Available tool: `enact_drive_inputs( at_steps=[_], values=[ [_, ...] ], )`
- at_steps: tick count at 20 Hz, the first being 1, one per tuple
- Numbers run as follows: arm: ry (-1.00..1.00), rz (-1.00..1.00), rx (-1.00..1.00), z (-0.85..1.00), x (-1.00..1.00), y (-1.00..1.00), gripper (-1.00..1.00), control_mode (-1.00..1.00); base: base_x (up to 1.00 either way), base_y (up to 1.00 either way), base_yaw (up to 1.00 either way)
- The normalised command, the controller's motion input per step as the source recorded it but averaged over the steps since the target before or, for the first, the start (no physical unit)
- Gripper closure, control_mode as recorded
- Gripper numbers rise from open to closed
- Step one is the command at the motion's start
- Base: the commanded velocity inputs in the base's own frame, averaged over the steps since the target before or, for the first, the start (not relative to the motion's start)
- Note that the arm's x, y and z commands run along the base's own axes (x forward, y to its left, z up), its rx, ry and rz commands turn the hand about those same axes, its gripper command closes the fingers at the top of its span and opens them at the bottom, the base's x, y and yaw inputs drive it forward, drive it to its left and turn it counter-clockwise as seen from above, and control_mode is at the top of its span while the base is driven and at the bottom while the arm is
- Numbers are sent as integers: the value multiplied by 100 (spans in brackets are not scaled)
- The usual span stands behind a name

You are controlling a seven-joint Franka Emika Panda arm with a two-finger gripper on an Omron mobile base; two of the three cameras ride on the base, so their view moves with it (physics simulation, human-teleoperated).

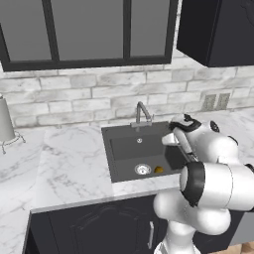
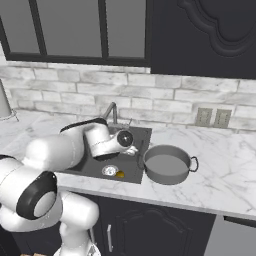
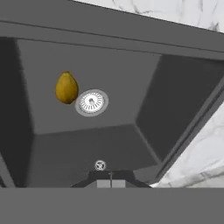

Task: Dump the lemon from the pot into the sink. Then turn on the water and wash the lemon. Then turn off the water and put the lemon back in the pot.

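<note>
Lemon point(image 3: 66, 88) lying on sink point(image 1: 124, 149) floor, just beside silver drain point(image 3: 91, 103), near front wall of basin; also seen from left base view point(image 1: 158, 169) and right base view point(image 2: 120, 174). Pot point(image 2: 167, 164) upright on bench point(image 2: 225, 175), just right of sink, looks empty. Faucet point(image 1: 143, 114) at far rim, no stream visible. My arm reaches over sink; tool opening: can't tell, fingertips not visible.

The sink point(image 3: 131, 65) stands open above, its floor bare around the lemon point(image 3: 66, 88). The faucet point(image 1: 143, 113) rises at its back rim, and the pot point(image 2: 167, 164) crowds 1 side.
</note>
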Motion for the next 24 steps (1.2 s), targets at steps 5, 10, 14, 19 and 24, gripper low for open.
enact_drive_inputs(
  at_steps=[5, 10, 14, 19, 24],
  values=[
    [58, -2, -14, 100, 0, -2, 100, -100, 0, 0, 0],
    [53, 0, -12, 100, 0, -1, 100, -100, 0, 0, 0],
    [32, 0, -18, 85, -4, 31, 100, -100, 0, 0, 0],
    [4, -8, -16, 24, -20, 54, -100, -100, 0, 0, 0],
    [-13, -24, -3, -2, -28, 32, -100, -100, 0, 0, 0]
  ],
)
